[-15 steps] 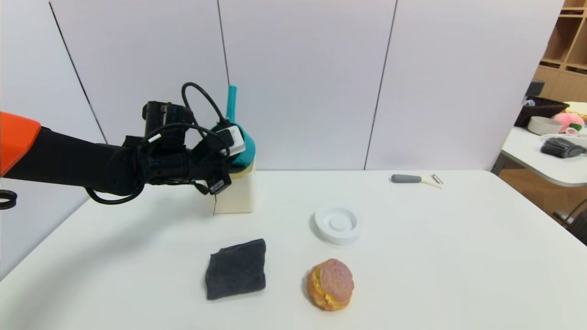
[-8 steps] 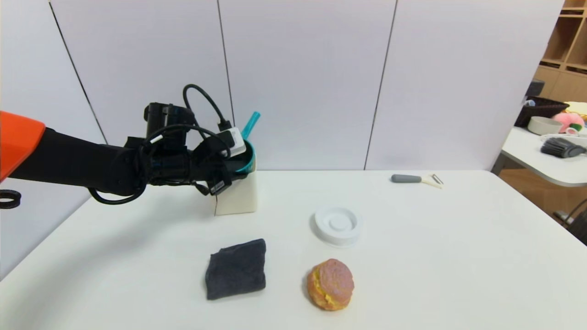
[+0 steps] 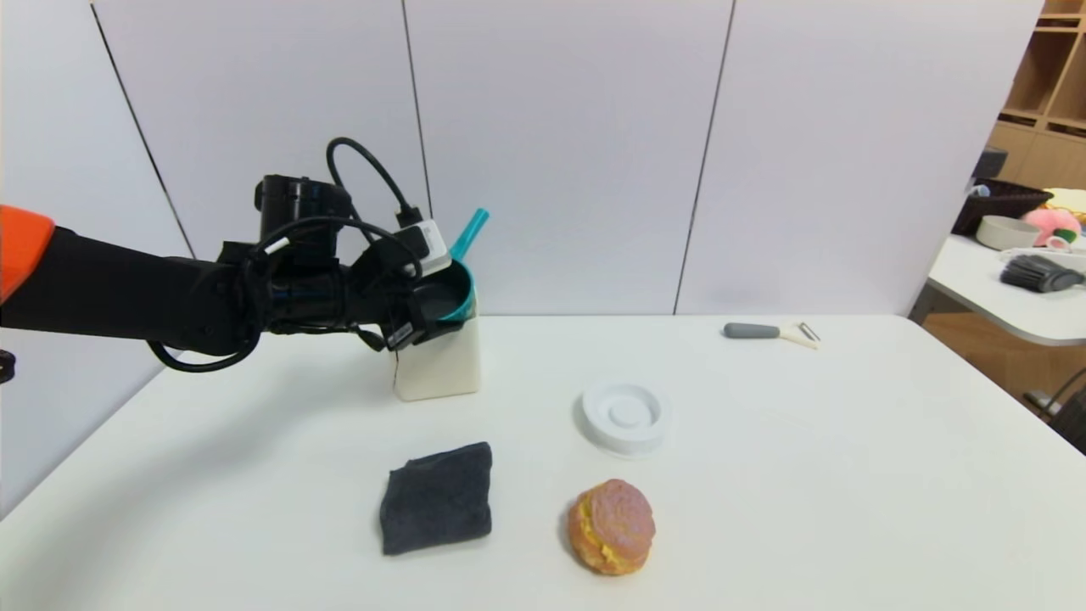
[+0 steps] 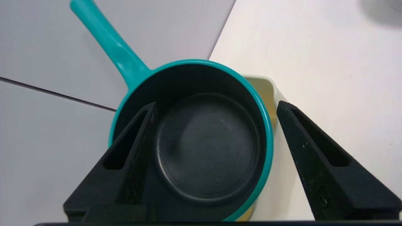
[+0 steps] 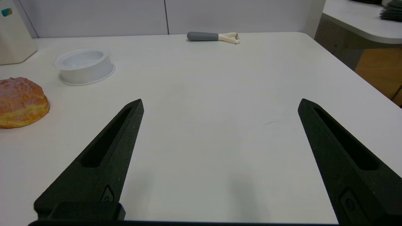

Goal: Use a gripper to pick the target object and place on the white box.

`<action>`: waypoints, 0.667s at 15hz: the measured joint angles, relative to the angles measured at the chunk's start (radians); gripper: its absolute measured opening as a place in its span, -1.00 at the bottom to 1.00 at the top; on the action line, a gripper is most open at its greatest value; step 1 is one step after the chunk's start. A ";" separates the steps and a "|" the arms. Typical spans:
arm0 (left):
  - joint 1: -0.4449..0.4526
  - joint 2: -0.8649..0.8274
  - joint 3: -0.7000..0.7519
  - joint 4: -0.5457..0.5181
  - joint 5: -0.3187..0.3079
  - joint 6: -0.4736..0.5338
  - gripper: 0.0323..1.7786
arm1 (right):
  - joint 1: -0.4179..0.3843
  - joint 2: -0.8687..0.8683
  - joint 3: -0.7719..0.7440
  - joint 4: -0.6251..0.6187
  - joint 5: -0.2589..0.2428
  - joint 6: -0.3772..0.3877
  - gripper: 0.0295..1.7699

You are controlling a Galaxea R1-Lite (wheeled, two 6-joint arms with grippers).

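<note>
Saucepan (image 4: 207, 144), teal outside and dark grey within, set over the mouth of the cream-white box (image 3: 439, 365) at the far left of the white tabletop (image 3: 764, 475). The pan's round rim covers most of the square opening; one rounded corner of the box shows beyond it. The straight, smooth handle (image 3: 471, 233) rises obliquely beside the wall panels (image 3: 560, 153). Left gripper (image 4: 216, 103), at the pan, is released: its black fingers stand wide apart, one over the pan's interior, the other outside the rim. The tabletop's back edge meets the panels; its right edge runs obliquely near a side table (image 3: 1010, 288). Right gripper (image 5: 221, 99), parked above the right part of the tabletop, has its fingers spread with nothing between them. Nearer than the box lies a folded, matt dark grey cloth (image 3: 437, 501); to the cloth's right, a bun (image 3: 612, 526) with a crackled pink top and yellow middle. Beyond the bun stands a shallow, round white dish (image 3: 626, 416) with a flange. A grey-handled peeler (image 3: 755, 331) lies near the back edge.
</note>
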 joint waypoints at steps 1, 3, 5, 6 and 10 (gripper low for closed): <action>0.000 -0.014 -0.001 0.000 0.000 -0.009 0.59 | 0.000 0.000 0.000 0.000 0.000 0.000 0.92; 0.001 -0.050 -0.003 0.003 0.000 -0.028 0.66 | 0.000 0.000 0.000 0.000 0.000 0.000 0.92; 0.001 -0.099 -0.005 0.014 0.004 -0.040 0.71 | 0.000 0.000 0.000 0.000 0.000 0.000 0.92; 0.001 -0.130 -0.003 0.025 0.005 -0.051 0.74 | 0.000 0.000 0.000 0.000 0.000 0.000 0.92; 0.007 -0.307 0.047 0.125 0.028 -0.073 0.81 | 0.000 0.000 0.000 0.000 0.000 0.000 0.92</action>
